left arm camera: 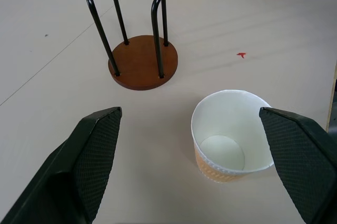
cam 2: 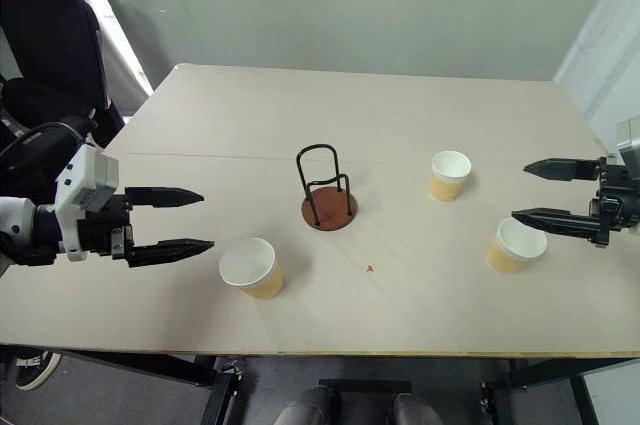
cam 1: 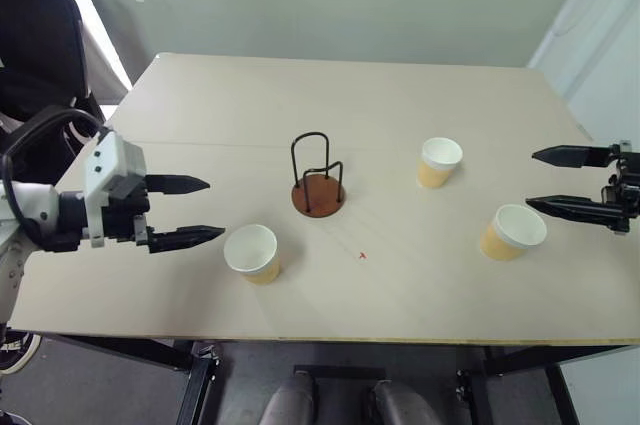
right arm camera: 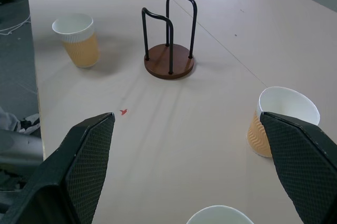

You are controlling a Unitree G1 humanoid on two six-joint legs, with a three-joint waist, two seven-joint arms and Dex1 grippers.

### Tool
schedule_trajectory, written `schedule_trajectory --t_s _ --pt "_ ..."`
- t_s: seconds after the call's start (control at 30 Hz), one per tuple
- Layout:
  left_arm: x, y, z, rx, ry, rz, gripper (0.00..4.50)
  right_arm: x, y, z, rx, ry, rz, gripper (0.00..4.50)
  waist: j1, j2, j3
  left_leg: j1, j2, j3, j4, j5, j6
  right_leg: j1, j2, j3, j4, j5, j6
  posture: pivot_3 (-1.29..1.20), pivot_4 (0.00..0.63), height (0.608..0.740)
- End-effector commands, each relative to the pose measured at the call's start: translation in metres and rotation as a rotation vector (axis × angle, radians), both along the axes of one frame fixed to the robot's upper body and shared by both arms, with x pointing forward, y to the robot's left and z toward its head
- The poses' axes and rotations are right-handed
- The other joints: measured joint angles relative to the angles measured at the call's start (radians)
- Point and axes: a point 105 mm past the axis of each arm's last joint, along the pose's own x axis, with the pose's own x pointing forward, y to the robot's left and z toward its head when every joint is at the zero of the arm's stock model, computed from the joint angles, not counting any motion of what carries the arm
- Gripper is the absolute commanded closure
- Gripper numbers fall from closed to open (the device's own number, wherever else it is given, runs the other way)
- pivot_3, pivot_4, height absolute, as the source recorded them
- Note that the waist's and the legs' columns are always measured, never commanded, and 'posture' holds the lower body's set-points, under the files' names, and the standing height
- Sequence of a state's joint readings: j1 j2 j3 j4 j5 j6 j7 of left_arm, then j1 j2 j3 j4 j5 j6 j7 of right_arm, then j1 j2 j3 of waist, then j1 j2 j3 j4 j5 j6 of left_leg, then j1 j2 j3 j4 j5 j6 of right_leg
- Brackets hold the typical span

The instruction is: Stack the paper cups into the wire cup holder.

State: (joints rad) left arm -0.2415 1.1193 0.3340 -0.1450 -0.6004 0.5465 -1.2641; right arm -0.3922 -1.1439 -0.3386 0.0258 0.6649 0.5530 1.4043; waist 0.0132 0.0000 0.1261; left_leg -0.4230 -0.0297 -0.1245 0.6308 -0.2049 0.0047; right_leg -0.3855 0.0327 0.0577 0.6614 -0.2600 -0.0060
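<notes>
Three paper cups stand upright on the table: one (cam 1: pixel 252 252) near the front left, one (cam 1: pixel 439 161) right of centre, one (cam 1: pixel 513 232) at the front right. The wire cup holder (cam 1: pixel 318 178), a brown disc with black wire loops, stands empty mid-table. My left gripper (cam 1: pixel 195 211) hovers open just left of the front-left cup (left arm camera: pixel 229 137), nothing between its fingers. My right gripper (cam 1: pixel 547 181) is open at the right edge, its lower finger just above the front-right cup. In the right wrist view the holder (right arm camera: pixel 169 46) and a cup (right arm camera: pixel 280 120) lie ahead.
A small red mark (cam 1: pixel 362 256) lies on the tabletop (cam 1: pixel 330 95) in front of the holder. A dark chair (cam 1: pixel 35 35) stands off the table's left side. The table's front edge (cam 1: pixel 320 338) runs close below the cups.
</notes>
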Motion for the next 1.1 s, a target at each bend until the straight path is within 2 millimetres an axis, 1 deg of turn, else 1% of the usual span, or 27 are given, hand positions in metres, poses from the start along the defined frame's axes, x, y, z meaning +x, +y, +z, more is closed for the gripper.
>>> schedule_trajectory --t_s 0.03,0.2,0.3,0.37,0.4,0.47,0.5,0.53,0.6,0.63,0.7,0.73,0.83,0.97,1.1 --pt "-0.002 -0.002 0.014 0.019 -0.049 -0.016 0.02 -0.006 0.003 0.018 0.006 -0.065 0.016 0.0 0.0 0.0 0.0 0.0 0.0 0.0 0.0 0.0 0.0 0.0 0.0 0.0 0.0 0.0 0.0 0.0 0.15 0.74" --pt "-0.001 -0.002 0.014 0.018 -0.053 -0.017 0.02 -0.006 0.002 0.018 0.007 -0.062 0.008 0.0 0.0 0.0 0.0 0.0 0.0 0.0 0.0 0.0 0.0 0.0 0.0 0.0 0.0 0.0 0.0 0.0 0.15 0.74" --pt "0.005 -0.003 0.016 0.02 -0.085 -0.006 0.02 -0.006 0.003 0.017 0.007 -0.063 0.005 0.0 0.0 0.0 0.0 0.0 0.0 0.0 0.0 0.0 0.0 0.0 0.0 0.0 0.0 0.0 0.0 0.0 0.15 0.74" --pt "0.019 -0.001 0.023 0.013 -0.154 0.05 0.02 -0.005 0.003 0.016 0.003 -0.063 -0.001 0.0 0.002 0.0 0.0 0.0 0.0 0.0 0.0 0.0 0.0 0.0 0.0 0.0 0.0 0.0 0.0 0.0 0.15 0.74" --pt "0.023 -0.002 0.029 -0.019 -0.164 0.066 0.02 -0.005 0.003 0.016 0.003 -0.063 -0.003 0.0 0.002 0.0 0.0 0.0 0.0 0.0 0.0 0.001 0.001 0.0 0.0 0.0 0.0 0.0 0.0 0.0 0.15 0.74" --pt "0.026 -0.006 0.034 -0.045 -0.163 0.065 0.02 -0.005 0.003 0.015 0.002 -0.063 -0.009 0.0 0.002 0.0 0.0 0.0 0.0 0.0 0.0 0.001 0.001 0.0 0.0 0.0 0.0 0.0 0.0 0.0 0.15 0.74" --pt "0.028 -0.006 0.033 -0.045 -0.155 0.077 0.02 -0.005 0.003 0.015 0.002 -0.063 -0.011 0.0 0.002 0.0 0.0 0.0 0.0 0.0 0.0 0.001 0.0 0.0 0.0 0.0 0.0 0.0 0.0 0.0 0.15 0.74" --pt "0.036 -0.006 0.031 -0.034 -0.153 0.117 0.02 -0.005 0.003 0.015 0.003 -0.063 -0.013 0.0 0.001 0.0 0.0 0.0 0.0 0.0 0.0 0.001 0.001 0.001 0.0 0.0 0.0 0.0 0.0 0.0 0.15 0.74" --pt "0.056 -0.008 0.02 0.017 -0.139 0.208 0.02 -0.005 0.002 0.014 0.003 -0.065 -0.019 0.0 0.002 0.0 0.0 0.0 0.0 0.0 0.0 0.001 0.001 0.001 0.0 0.0 0.0 0.0 0.0 0.0 0.15 0.74" --pt "0.061 -0.01 0.017 0.036 -0.14 0.229 0.02 -0.005 0.002 0.014 0.003 -0.066 -0.021 0.0 0.004 0.0 0.0 0.0 0.0 0.0 0.0 0.001 0.001 0.001 0.0 0.0 0.0 0.0 0.001 0.0 0.15 0.74" --pt "0.068 -0.027 0.012 0.015 -0.107 0.221 0.02 -0.005 0.002 0.014 0.003 -0.066 -0.024 0.0 0.005 0.0 0.0 0.0 0.0 0.0 0.0 0.001 0.001 0.001 0.0 0.0 0.0 0.0 0.001 0.0 0.15 0.74" --pt "0.068 -0.039 0.009 0.002 -0.08 0.196 0.02 -0.004 0.002 0.014 0.003 -0.066 -0.024 0.0 0.005 0.0 0.0 0.0 0.0 0.0 0.0 0.001 0.001 0.001 0.0 0.0 0.0 0.001 0.001 0.0 0.15 0.74" --pt "0.063 -0.062 -0.002 0.003 -0.02 0.128 0.02 -0.005 0.002 0.013 -0.001 -0.065 -0.031 0.0 0.005 -0.001 0.001 -0.001 -0.001 0.001 0.001 0.002 0.0 0.001 0.0 0.0 -0.002 0.001 0.003 0.0 0.15 0.74" --pt "0.063 -0.079 -0.012 -0.013 0.024 0.085 0.02 -0.005 0.0 0.011 -0.004 -0.062 -0.043 0.0 0.004 -0.001 0.001 -0.001 -0.001 0.002 0.001 0.006 -0.006 0.002 0.0 0.0 -0.003 0.001 0.004 0.0 0.15 0.74" --pt "0.075 -0.084 -0.021 -0.009 0.019 0.131 0.02 -0.006 0.001 0.011 -0.002 -0.063 -0.047 0.0 0.005 -0.001 0.001 -0.001 -0.001 0.002 0.001 0.006 -0.006 0.003 0.0 0.001 -0.003 0.0 0.006 0.0 0.15 0.74"
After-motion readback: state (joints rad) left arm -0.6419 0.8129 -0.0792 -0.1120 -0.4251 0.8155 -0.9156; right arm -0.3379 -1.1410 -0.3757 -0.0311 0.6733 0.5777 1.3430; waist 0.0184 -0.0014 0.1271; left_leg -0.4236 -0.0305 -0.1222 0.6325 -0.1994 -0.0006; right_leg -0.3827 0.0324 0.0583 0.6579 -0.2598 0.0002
